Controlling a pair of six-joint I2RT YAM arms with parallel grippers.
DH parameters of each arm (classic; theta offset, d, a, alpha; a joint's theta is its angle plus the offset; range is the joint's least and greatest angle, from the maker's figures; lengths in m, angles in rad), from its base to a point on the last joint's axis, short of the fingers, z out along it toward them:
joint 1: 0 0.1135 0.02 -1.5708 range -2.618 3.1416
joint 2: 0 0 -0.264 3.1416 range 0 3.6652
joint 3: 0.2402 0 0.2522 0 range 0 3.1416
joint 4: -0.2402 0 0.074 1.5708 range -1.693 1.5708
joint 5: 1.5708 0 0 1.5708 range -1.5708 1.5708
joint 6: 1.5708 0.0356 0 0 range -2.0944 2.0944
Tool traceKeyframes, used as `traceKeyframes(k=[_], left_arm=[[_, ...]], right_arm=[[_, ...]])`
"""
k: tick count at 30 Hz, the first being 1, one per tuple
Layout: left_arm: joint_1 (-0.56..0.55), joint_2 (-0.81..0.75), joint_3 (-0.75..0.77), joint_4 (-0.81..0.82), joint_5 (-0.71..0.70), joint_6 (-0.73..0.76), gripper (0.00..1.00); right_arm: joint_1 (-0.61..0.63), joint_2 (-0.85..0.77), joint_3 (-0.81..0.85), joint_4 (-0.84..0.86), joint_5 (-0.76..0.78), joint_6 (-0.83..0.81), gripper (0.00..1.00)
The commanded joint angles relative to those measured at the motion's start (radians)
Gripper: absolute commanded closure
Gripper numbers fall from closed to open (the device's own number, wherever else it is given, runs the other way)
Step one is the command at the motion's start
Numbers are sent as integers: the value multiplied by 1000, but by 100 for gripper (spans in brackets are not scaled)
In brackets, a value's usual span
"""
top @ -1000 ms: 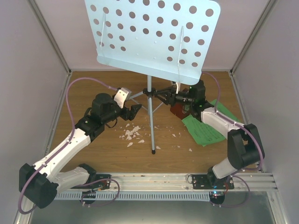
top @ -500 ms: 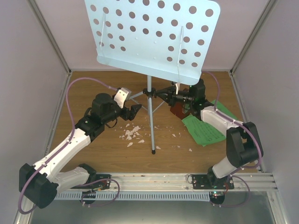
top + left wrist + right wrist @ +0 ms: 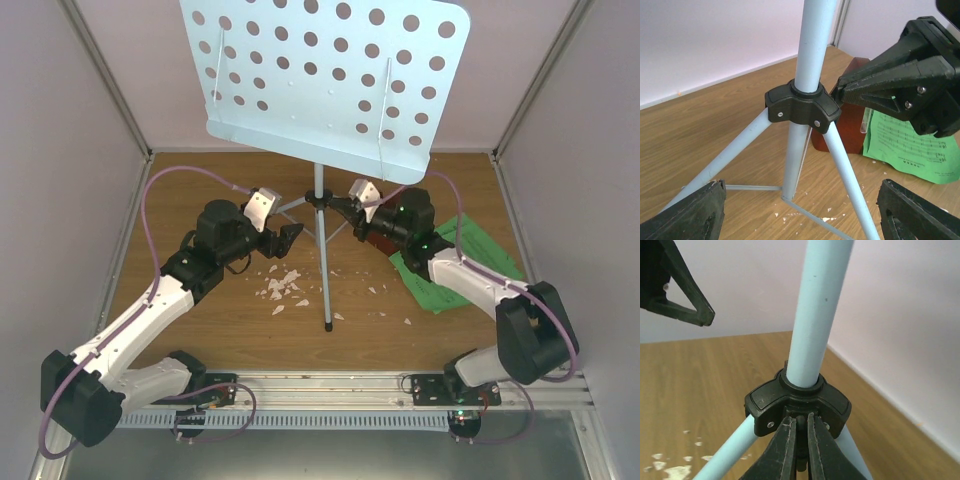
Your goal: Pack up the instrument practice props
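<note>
The pale blue music stand (image 3: 320, 80) stands upright mid-table on its tripod, and its black leg collar (image 3: 318, 198) sits low on the pole. My right gripper (image 3: 801, 425) is shut on a small black knob on that collar (image 3: 765, 402), coming in from the right (image 3: 840, 92). My left gripper (image 3: 800, 215) is open just left of the pole, its fingers (image 3: 695, 210) wide apart and touching nothing. The reddish-brown metronome (image 3: 847, 130) stands to the right of the collar, half hidden by the right arm. The green sheet music (image 3: 455, 265) lies flat under the right arm.
White crumbs (image 3: 282, 288) are scattered on the wooden floor around the front tripod leg (image 3: 328, 300). Pale walls close the table in on the left, back and right. The stand's wide tray overhangs the back half of the table.
My right gripper has closed on the collar knob and its wrist has rolled, with the arm shifting slightly. The left arm has stayed still.
</note>
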Motion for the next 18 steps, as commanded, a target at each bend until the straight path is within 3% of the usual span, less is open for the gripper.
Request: traceKeyframes(k=[1, 10, 14, 16, 18], left_arm=[[-4, -6, 17, 35, 8, 8, 17], [-4, -5, 17, 35, 4, 9, 17], [-4, -3, 17, 35, 6, 9, 17], [-4, -4, 15, 35, 4, 10, 17], [-4, -7, 15, 35, 2, 12, 17]], right_arm=[[68, -46, -79, 51, 123, -242, 96], [152, -78, -166, 153, 365, -505, 92], [155, -101, -199, 231, 373, -471, 87], [154, -130, -208, 253, 351, -403, 79], [153, -178, -214, 266, 307, -276, 66]])
